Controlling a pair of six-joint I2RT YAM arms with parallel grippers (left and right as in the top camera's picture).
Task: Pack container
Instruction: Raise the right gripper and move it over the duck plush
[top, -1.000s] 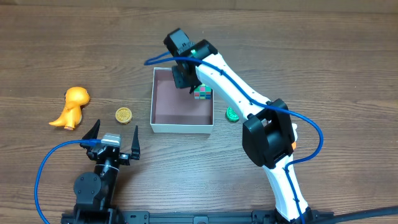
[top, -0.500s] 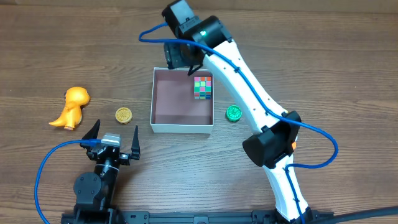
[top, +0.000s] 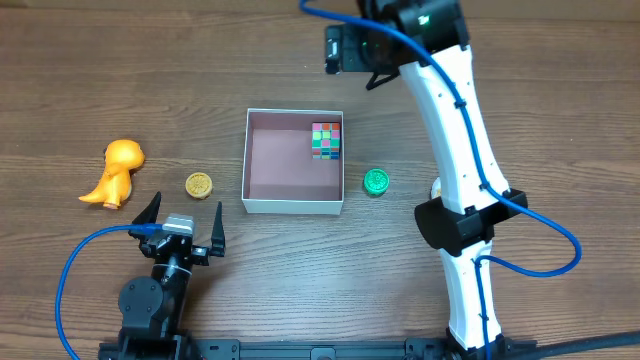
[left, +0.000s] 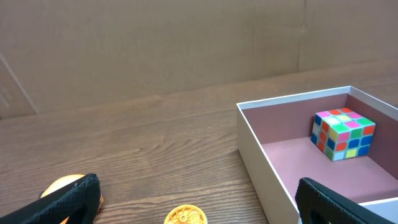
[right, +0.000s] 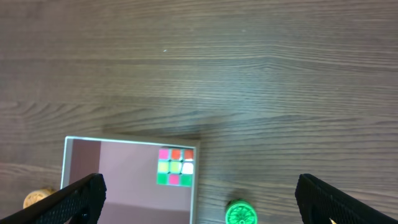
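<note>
Dark wood-grain table (top: 100, 80) backed by a brown cardboard wall (left: 155, 43)

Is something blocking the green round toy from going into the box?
Nothing visible does. The green disc lies on the table just right of the container, with only its white wall between them. The colourful cube sits inside near that wall.

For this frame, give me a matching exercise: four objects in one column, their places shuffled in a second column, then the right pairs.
Objects
1. colourful cube
2. green disc
3. gold disc
4. orange toy

Places
A. just outside the container, to its right in the overhead view
B. inside the container, at a far corner
C. farthest left in the overhead view
D. between the orange toy and the container

Pairs: 1-B, 2-A, 3-D, 4-C
</note>
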